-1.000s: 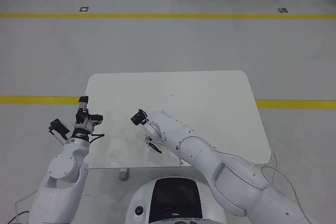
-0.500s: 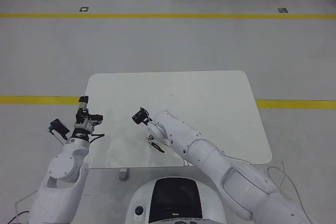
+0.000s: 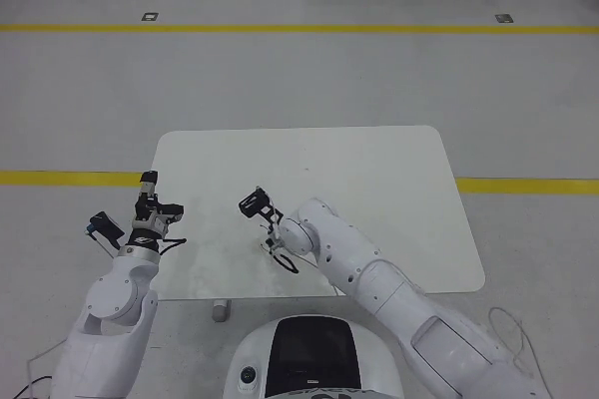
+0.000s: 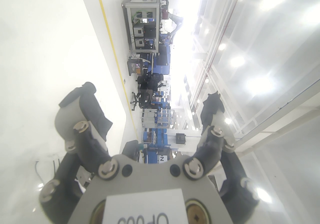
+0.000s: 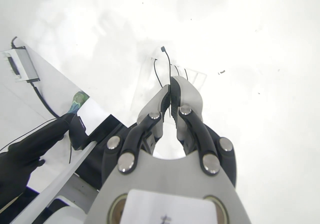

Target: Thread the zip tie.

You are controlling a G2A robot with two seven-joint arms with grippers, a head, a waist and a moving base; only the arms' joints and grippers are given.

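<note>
the right pincer [image 5: 170, 85] is pinched shut on a thin black zip tie [image 5: 169, 65]. in the right wrist view the strap stands out past the fingertips, curving slightly, and ends in a small square head that hangs just above the white table [image 5: 225, 10]; a short length of strap also shows behind the tips, between the two fingers. a second thin black strand [image 5: 157, 72] runs just beside the held strap, and i cannot tell whether it is the same tie's other end or a separate one. a faint clear rectangular sheet or tray [image 5: 200, 75] lies on the table below the fingertips, with a few more dark strands on it. small dark specks [image 5: 221, 72] dot the table nearby.

in the top view the right pincer [image 3: 277, 257] points down over the near part of the table [image 3: 379, 170], close to its front edge and left of centre.

the left pincer [image 4: 150, 95] is spread wide and holds nothing. in the top view the left pincer [image 3: 156, 202] hangs at the table's left edge, well apart from the right one.

yellow lines [image 3: 299, 27] cross the pale floor beyond and beside the table.
</note>
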